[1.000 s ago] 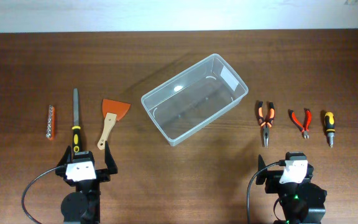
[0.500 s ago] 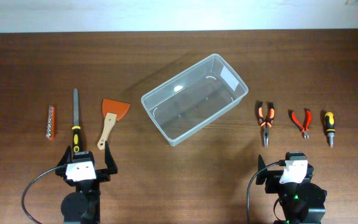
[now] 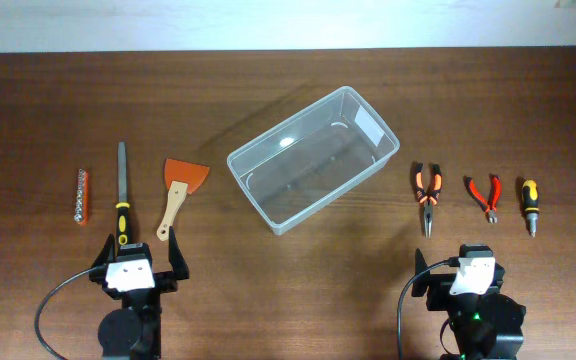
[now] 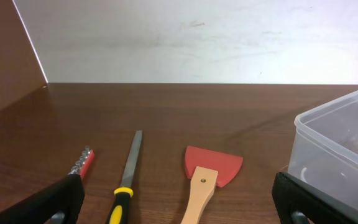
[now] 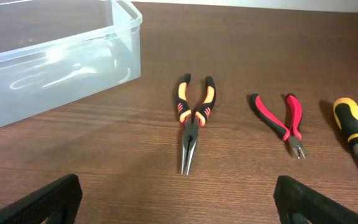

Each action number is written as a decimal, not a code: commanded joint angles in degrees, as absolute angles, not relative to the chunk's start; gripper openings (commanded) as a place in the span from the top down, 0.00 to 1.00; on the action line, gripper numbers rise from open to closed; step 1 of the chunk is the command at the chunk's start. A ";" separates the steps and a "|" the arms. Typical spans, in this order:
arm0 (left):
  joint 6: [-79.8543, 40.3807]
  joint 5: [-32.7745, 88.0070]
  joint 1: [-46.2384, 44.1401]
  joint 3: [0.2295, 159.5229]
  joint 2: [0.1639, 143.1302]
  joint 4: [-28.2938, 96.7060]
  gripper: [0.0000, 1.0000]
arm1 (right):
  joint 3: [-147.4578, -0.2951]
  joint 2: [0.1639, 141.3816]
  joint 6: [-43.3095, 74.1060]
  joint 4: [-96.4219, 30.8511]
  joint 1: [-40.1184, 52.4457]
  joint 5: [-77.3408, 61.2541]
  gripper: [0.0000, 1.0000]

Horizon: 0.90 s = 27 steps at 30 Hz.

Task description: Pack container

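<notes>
The clear plastic container (image 3: 313, 158) sits empty and angled at the table's middle; it also shows in the left wrist view (image 4: 344, 155) and the right wrist view (image 5: 48, 59). Left of it lie a red bit holder (image 3: 82, 195), a yellow-handled file (image 3: 122, 195) and a red scraper with a wooden handle (image 3: 180, 190). Right of it lie orange needle-nose pliers (image 3: 426, 195), red cutters (image 3: 485, 193) and a yellow-black screwdriver (image 3: 530, 203). My left gripper (image 3: 138, 255) is open and empty near the front edge, in front of the file and scraper. My right gripper (image 3: 458, 268) is open and empty, in front of the pliers.
A pale wall runs along the table's far edge (image 3: 288, 48). Bare wood lies between the two arms in front of the container.
</notes>
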<state>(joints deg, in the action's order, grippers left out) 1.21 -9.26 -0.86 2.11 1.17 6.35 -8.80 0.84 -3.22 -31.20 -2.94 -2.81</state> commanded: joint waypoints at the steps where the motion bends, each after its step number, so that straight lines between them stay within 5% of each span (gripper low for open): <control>1: 0.64 -9.02 -1.08 1.63 0.73 6.17 0.01 | -8.40 0.19 -2.98 -31.03 -2.63 -2.31 0.01; 12: 0.60 -0.69 -1.08 1.65 0.73 5.91 0.01 | -8.40 0.19 -2.96 -30.15 -2.63 -2.50 0.01; 20: -7.97 20.62 -1.08 2.79 0.73 5.98 0.01 | -8.43 0.19 4.56 -24.93 -2.63 -20.05 0.01; 27: -11.14 17.69 -1.06 14.41 4.34 7.42 0.01 | -12.62 2.31 11.29 -19.29 -2.63 -22.37 0.01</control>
